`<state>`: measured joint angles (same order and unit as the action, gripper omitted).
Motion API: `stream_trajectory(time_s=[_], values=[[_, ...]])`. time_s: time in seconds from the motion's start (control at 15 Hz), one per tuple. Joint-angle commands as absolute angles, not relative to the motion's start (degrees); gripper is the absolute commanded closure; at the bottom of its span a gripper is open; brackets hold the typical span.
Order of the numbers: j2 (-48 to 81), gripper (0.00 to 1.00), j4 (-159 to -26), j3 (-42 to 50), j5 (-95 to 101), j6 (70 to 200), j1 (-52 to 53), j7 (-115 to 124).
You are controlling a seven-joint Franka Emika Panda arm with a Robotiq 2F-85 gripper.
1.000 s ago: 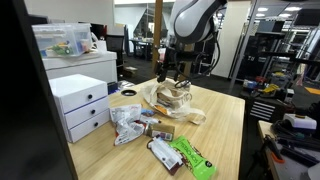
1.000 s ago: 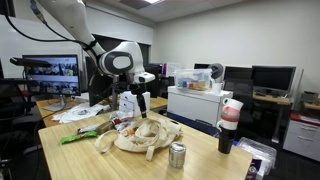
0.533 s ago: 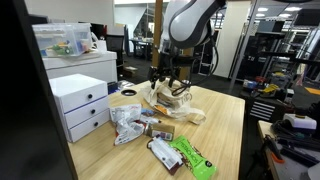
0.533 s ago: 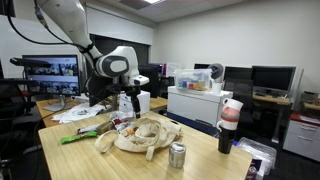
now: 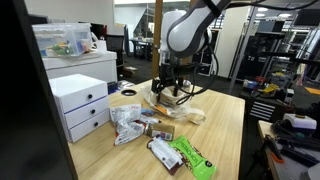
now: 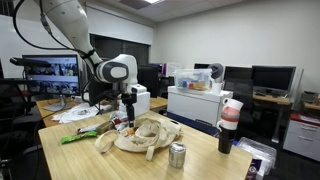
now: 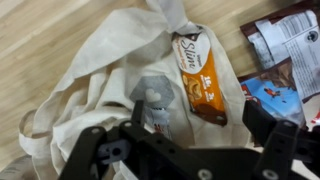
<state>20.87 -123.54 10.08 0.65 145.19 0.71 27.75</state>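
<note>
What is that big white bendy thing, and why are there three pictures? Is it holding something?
That is a white robot arm. At its end sits a black tool with two fingers for grabbing. Two pictures come from cameras standing in the room; the third comes from a camera on the arm's wrist, looking down. On the wooden table lies a cream cloth bag with an orange snack bar wrapper against it. Nearby lie a green snack packet, crinkly silver packets and a shiny metal can. The tool is open and holds nothing; it hangs just above the bag.
</note>
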Motion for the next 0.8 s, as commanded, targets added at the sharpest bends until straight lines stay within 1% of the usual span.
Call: stream_trajectory(time_s=[0.0,0.73], values=[[22.68,0.00,-121.94,11.07,1.77,141.34,1.81,30.60],[30.22,0.00,-117.24,10.80,-0.09,145.59,1.54,29.63]])
